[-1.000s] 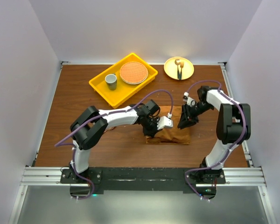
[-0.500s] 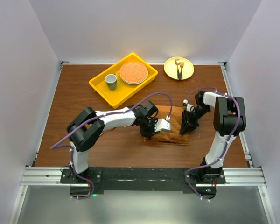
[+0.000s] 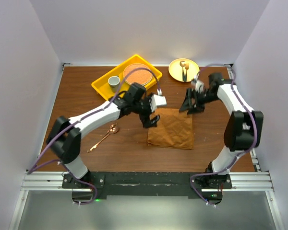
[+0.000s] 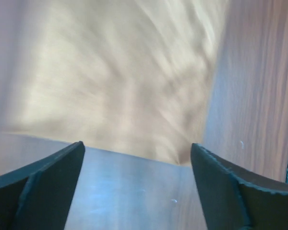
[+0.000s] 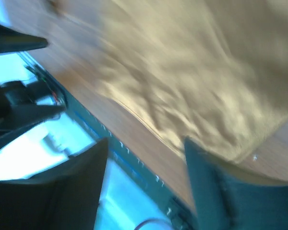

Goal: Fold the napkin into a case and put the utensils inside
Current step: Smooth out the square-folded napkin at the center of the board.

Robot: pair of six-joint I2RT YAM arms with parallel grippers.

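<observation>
The napkin (image 3: 172, 129) lies flat on the table (image 3: 86, 110), folded into a roughly square panel. That is wider than a spoon-length case should be, so I judge at least one more fold is due before anything goes inside.

The left gripper (image 3: 151, 120) hangs just off the napkin's far-left corner. Its fingers (image 4: 43, 191) are spread wide, and its wrist view shows only cloth and bare wood in the gap. The right gripper (image 3: 188, 104) sits just beyond the napkin's far-right corner, its fingers (image 5: 216, 191) likewise parted and empty. Placed at the two far corners and off the cloth, both arms seem set to leave the fold undisturbed while staying within reach of the next edge.

The copper spoon (image 3: 103, 137) lies on the table to the left of the napkin, well apart. It is probably there to stay out of the folding until the pouch exists.

Beyond the napkin's far edge are a yellow tray (image 3: 126, 94) holding a cup (image 3: 114, 83) and an orange plate (image 3: 137, 74). Beside the tray is a yellow plate (image 3: 174, 72) carrying two dark-handled utensils (image 3: 185, 72).
</observation>
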